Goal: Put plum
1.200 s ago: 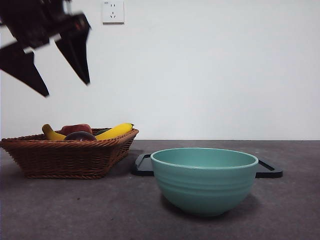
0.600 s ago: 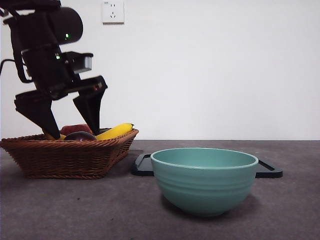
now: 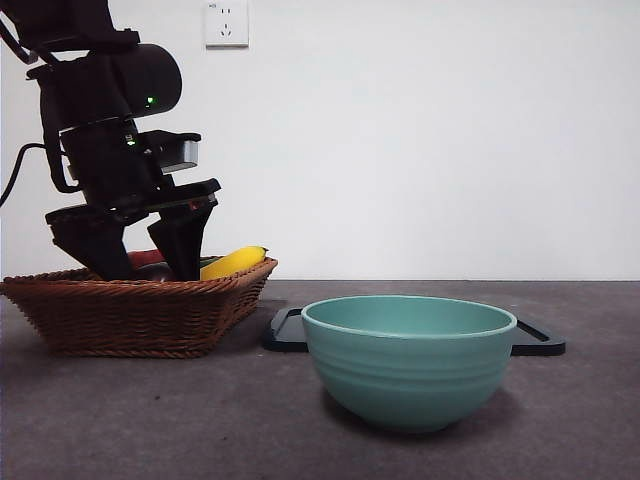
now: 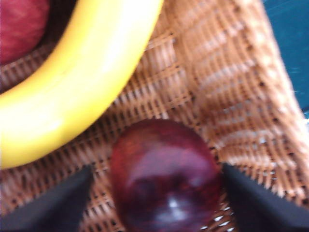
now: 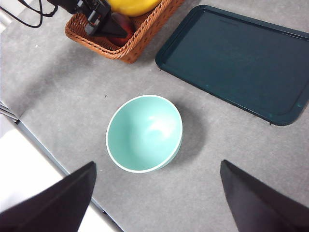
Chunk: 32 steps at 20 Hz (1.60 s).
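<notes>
The glossy, dark maroon round plum (image 4: pixel 164 176) lies on the weave of the brown wicker basket (image 3: pixel 140 310) at the left of the front view, between my left gripper (image 4: pixel 154 193) jaws, which are spread wide on either side of it, not visibly touching; a yellow banana (image 4: pixel 77 82) lies just beside it; my right gripper (image 5: pixel 157 198), jaws wide apart and holding nothing, hangs off to the side of the teal ceramic bowl (image 5: pixel 144 133) near the dark rectangular tray (image 5: pixel 236 60).

Front view: low, level across table, bowl (image 3: pixel 408 360) nearest. Left wrist: close above basket (image 4: pixel 231 92). Right wrist: high overhead. Bowl and basket shared with front.
</notes>
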Tool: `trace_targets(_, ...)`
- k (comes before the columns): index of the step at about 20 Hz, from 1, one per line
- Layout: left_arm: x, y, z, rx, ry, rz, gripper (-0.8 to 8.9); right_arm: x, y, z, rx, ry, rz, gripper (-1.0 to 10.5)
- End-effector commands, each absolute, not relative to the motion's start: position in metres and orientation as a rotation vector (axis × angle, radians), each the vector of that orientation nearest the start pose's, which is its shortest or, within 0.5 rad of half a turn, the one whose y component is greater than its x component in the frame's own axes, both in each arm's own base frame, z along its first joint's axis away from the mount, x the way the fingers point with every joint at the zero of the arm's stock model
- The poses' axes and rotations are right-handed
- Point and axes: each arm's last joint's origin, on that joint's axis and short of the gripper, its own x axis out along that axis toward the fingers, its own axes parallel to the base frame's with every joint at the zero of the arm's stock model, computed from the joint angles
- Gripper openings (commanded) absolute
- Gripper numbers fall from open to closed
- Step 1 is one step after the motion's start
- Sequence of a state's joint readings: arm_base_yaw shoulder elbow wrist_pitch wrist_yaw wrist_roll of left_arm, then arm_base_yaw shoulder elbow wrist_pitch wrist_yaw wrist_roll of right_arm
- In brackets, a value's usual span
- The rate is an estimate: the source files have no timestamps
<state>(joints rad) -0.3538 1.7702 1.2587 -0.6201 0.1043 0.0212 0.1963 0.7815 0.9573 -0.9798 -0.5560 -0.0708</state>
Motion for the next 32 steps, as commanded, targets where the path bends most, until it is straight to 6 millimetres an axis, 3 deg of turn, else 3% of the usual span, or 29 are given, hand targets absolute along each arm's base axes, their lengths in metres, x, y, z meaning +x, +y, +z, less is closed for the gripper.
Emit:
trace_targets(1,0.339,-0.132,0.207,0.177,1.114,-0.435,2.97,0.123,0.041,0.33,0.088,0.766,0.741,4.1)
trace_targets(6,0.336,-0.132,0.211,0.179,1.111,-0.438,2.97,0.123,0.041,0.33,0.088,0.766,0.741,4.1)
trace_targets(11,0.323,-0.129,0.254,0.165,0.984,-0.453,2.97,0.123,0.041,0.33,0.087,0.766,0.741,4.1)
trace_targets(17,0.268,-0.142,0.323,0.163,0.821,-0.608,2.97,0.123,0.041,0.33,0.086,0.766,0.737,4.1)
trace_targets(20,0.242,-0.162,0.336,0.189,0.78,-0.731,2.97,0.124,0.041,0.33,0.085,0.766,0.734,4.1)
trace_targets(25,0.217,-0.209,0.325,0.275,0.805,-0.895,2.97,0.123,0.041,0.33,0.086,0.767,0.734,4.1)
trace_targets(32,0.211,-0.263,0.278,0.398,0.899,-1.014,2.97,0.123,0.041,0.33,0.086,0.767,0.734,4.1)
